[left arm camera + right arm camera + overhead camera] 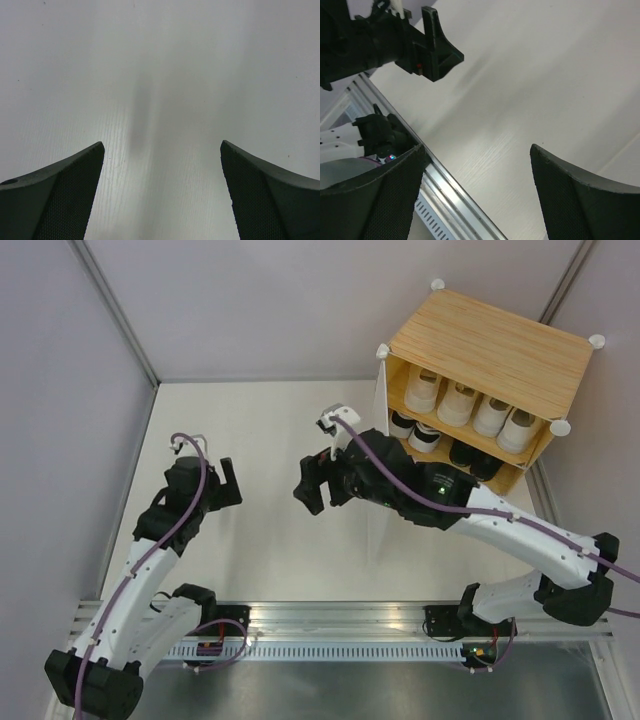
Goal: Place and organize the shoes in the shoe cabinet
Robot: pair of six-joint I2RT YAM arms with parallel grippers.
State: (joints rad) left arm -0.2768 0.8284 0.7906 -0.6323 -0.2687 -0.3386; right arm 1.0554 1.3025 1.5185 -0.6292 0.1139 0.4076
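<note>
Shoes (462, 405), white in the upper row and darker below, sit inside the boxy wood-topped cabinet (490, 345) at far right; left tool (228, 483) and right tool (312, 485) hang spread wide over the white tabletop (260, 550).

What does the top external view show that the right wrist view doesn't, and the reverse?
Only the top external view: the boxy shoe cabinet with light wood-grain top, its white frosted door open, pale shoes on the upper shelf, black-trimmed and black ones below. Only the right wrist view: the textured inner faces of the right gripper's open black fingers, nothing between them. Both: the left gripper, the white table and the ribbed metal rail at its near edge.
</note>
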